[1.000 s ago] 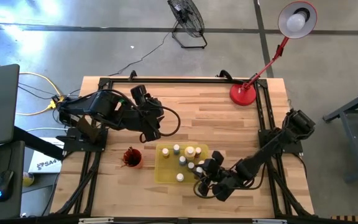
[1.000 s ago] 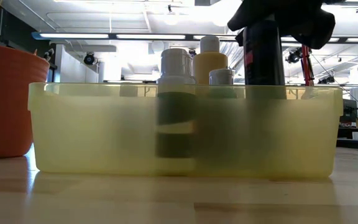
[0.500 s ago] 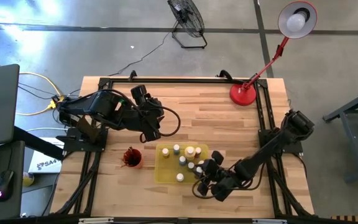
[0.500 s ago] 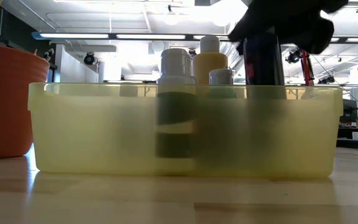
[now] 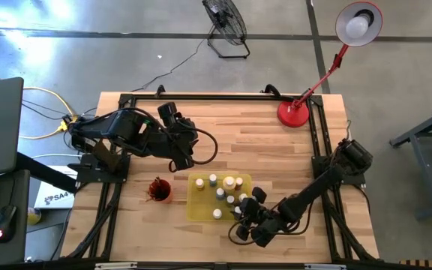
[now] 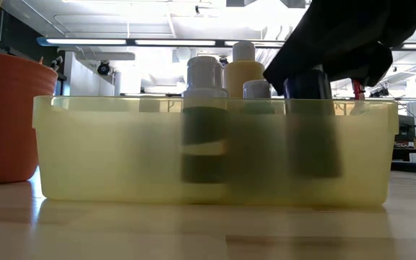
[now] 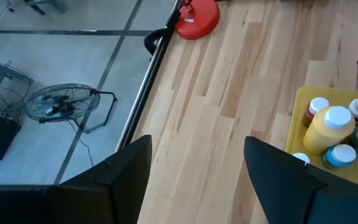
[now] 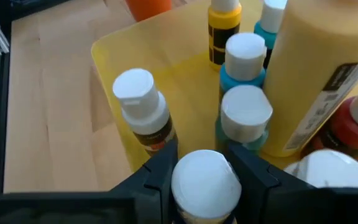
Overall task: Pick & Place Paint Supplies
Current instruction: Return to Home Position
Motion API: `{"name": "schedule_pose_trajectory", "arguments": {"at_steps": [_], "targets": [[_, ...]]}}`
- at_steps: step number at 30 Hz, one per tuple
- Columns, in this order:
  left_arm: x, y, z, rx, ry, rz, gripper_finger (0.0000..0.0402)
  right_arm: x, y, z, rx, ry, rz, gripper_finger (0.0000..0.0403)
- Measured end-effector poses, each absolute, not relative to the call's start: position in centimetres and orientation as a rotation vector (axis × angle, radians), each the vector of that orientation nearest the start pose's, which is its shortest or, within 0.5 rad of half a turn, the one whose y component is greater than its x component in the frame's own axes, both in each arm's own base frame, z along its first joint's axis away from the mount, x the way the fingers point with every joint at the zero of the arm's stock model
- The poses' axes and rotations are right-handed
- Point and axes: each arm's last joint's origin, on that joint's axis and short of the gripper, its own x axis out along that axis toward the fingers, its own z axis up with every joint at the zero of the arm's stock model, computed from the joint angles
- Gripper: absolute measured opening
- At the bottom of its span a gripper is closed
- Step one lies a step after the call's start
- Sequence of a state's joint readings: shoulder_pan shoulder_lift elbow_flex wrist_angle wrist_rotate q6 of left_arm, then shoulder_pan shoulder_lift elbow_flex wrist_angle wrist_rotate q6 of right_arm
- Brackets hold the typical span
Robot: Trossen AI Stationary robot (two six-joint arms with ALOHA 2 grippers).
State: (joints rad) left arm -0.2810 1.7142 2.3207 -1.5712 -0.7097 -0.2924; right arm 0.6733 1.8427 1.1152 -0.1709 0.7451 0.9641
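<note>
The right end effector (image 8: pixel 205 175) grips a dark bottle (image 6: pixel 310 137) by its white cap, low inside the yellow tray (image 6: pixel 85 144) and just beside other paint bottles (image 8: pixel 246 112). The left end effector (image 7: pixel 197 168) hangs wide open and empty above the tabletop (image 7: pixel 229 74). The bottles stand crowded, so the opening fingers may knock a neighbour over.
</note>
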Motion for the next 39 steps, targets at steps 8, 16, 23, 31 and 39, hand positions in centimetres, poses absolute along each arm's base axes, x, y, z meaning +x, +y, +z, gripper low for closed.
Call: {"name": "schedule_pose_trajectory", "arguments": {"at_steps": [8, 16, 23, 31, 39], "targets": [[27.0, -5.8, 48.0, 0.191, 0.781, 0.511, 0.0248, 30.1, 21.5, 17.0, 0.326, 0.572, -0.362, 0.0131], [27.0, -5.8, 48.0, 0.191, 0.781, 0.512, 0.0248, 30.1, 21.7, 16.9, 0.323, 0.617, -0.309, 0.0119], [27.0, -5.8, 48.0, 0.191, 0.781, 0.512, 0.0248, 30.3, 21.9, 17.1, 0.319, 0.608, -0.281, 0.0135], [27.0, -5.8, 48.0, 0.191, 0.781, 0.512, 0.0248, 30.0, 21.6, 18.2, 0.29, 0.594, -0.268, 0.0173], [27.0, -5.8, 48.0, 0.192, 0.781, 0.512, 0.0248, 28.8, 20.6, 22.6, 0.246, 0.533, -0.2, 0.0187]]}}
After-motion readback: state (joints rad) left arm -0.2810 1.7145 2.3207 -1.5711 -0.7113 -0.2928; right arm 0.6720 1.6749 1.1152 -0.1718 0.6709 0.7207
